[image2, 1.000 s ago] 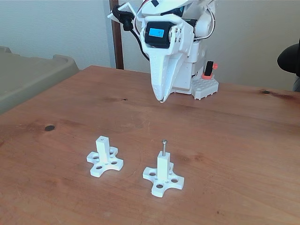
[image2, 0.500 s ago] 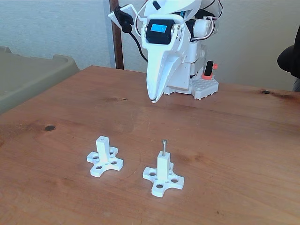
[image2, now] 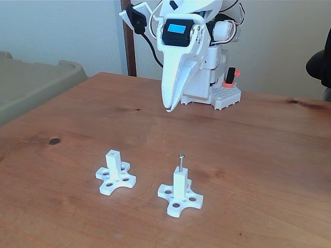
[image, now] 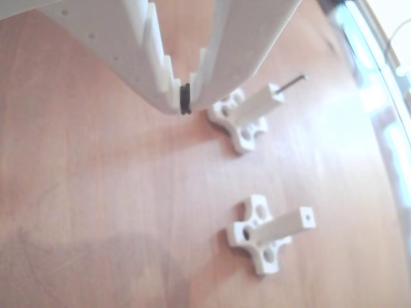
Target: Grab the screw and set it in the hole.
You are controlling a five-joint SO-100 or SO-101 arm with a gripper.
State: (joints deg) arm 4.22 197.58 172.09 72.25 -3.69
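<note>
No text, label, brand, number or sign can be read anywhere.

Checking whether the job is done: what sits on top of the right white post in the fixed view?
The screw stands upright in the right white post, head up, its lower tip hidden inside the hole. The other post has only an open hole.

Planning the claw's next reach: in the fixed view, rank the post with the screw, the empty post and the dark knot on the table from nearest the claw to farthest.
From the claw:
1. Post with the screw, front, slightly right.
2. Empty post, front left; close to the first, only slightly farther.
3. Dark knot, far left.
</note>
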